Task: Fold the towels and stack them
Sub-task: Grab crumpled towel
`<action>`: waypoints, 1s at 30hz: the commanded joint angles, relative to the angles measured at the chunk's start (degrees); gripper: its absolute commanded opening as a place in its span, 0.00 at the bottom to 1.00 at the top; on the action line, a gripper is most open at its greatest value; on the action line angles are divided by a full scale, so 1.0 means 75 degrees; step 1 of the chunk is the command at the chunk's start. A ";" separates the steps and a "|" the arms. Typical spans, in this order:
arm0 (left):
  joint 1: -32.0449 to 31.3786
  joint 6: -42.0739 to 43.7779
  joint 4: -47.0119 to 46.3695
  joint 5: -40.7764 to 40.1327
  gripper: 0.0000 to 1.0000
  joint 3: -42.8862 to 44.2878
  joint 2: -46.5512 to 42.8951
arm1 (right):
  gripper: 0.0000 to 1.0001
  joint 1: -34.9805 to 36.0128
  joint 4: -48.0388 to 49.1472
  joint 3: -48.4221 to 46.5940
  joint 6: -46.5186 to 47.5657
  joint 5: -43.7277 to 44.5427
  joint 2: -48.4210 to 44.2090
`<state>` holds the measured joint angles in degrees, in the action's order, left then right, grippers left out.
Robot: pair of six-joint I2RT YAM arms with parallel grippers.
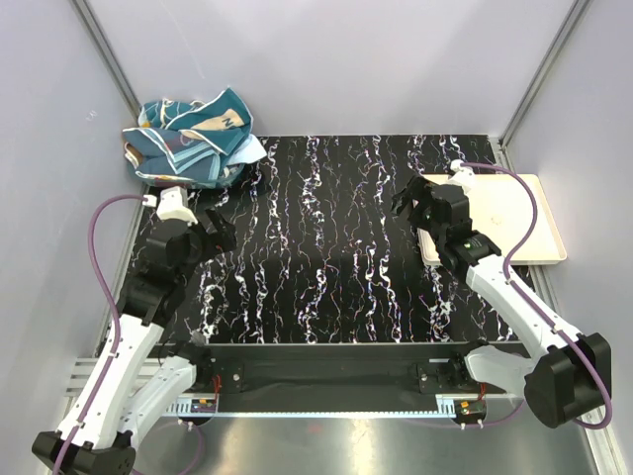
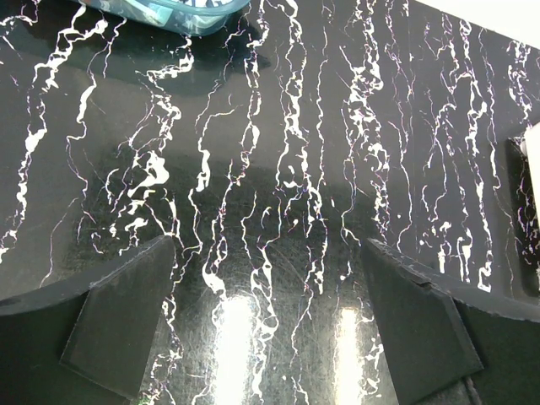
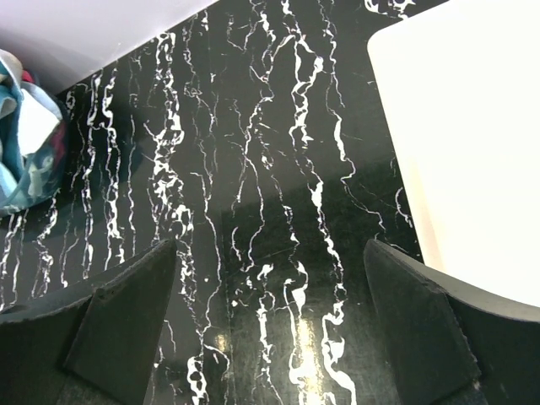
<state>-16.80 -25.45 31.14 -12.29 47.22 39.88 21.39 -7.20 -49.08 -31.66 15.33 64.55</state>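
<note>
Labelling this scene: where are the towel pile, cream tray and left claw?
towel pile [image 1: 188,139], top view, on the teal cloth on top.
cream tray [image 1: 495,213], top view, on its bare floor.
left claw [image 2: 268,249], left wrist view, midway between its open fingertips.

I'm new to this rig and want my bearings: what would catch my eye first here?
A crumpled heap of teal printed towels sits at the far left corner of the black, white-veined table. A cream tray lies at its right edge. The left gripper and right gripper hover open above it, holding nothing.
</note>
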 commanded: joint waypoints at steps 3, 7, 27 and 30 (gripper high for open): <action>0.0036 -0.0682 -0.0320 -0.0375 0.99 0.0546 0.0376 | 1.00 0.0055 -0.0118 -0.0147 0.0225 0.0288 -0.0099; 0.0048 -0.1327 -0.0318 -0.1496 0.99 0.1402 0.1288 | 1.00 0.0055 0.0022 -0.0113 0.0260 -0.0039 -0.0076; 0.2860 -0.2372 -0.4382 -0.1036 0.89 0.5245 0.8531 | 1.00 0.0055 0.0515 0.0181 0.0377 -0.0567 0.0463; 0.2908 -0.2361 -0.4772 -0.0577 0.84 0.5678 0.9025 | 1.00 0.0055 0.0585 0.0204 0.0401 -0.0591 0.0510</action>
<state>4.43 -43.38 4.14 -21.76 84.62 105.75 21.39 -6.50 -47.57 -29.61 12.16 68.29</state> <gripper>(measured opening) 0.858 0.994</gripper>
